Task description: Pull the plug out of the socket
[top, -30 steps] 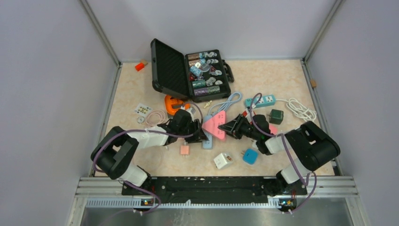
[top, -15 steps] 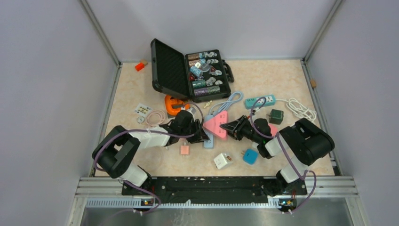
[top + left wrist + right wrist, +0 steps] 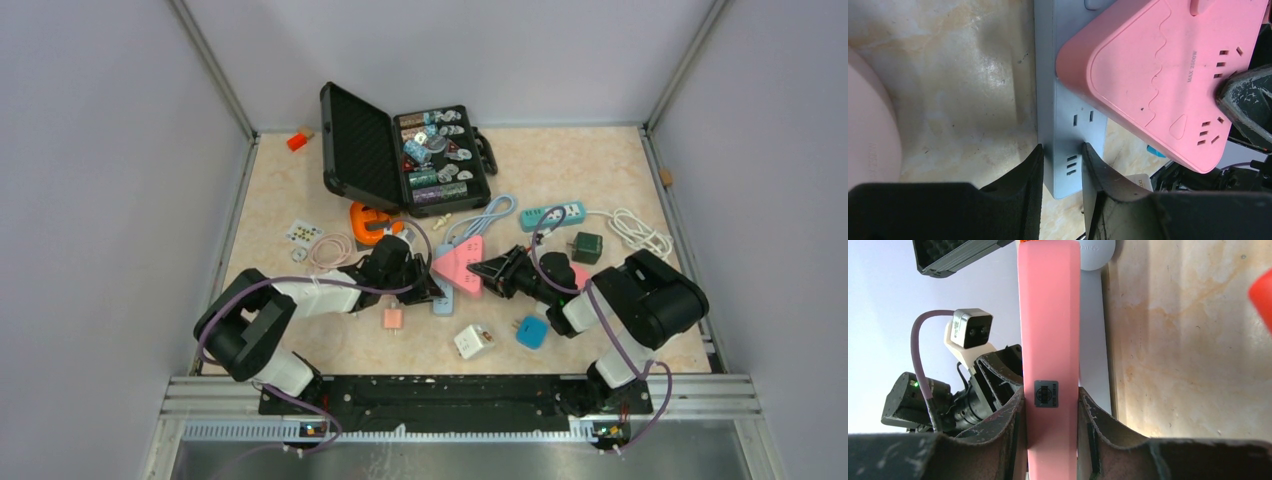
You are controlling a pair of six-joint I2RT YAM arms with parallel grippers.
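Note:
A pink triangular plug adapter (image 3: 459, 266) sits plugged on a light grey-blue power strip (image 3: 441, 297) in the middle of the table. My left gripper (image 3: 425, 291) is shut on the near end of the strip (image 3: 1064, 145), one finger on its top face, the other on its left side. My right gripper (image 3: 481, 272) is shut on the pink plug (image 3: 1049, 340), its fingers pressed on both flat faces. In the left wrist view the pink plug (image 3: 1158, 75) overlaps the strip, and a right finger (image 3: 1248, 102) touches its edge. The plug's pins are hidden.
An open black case (image 3: 405, 150) stands at the back. An orange object (image 3: 372, 221), a teal power strip (image 3: 552, 214) with white cable (image 3: 640, 233), a dark green cube (image 3: 587, 247), blue (image 3: 532, 331), white (image 3: 474, 341) and pink (image 3: 393, 319) plugs lie around.
The right arm has shifted slightly left between the earliest frame and now, with the pink plug held. The left arm has barely moved.

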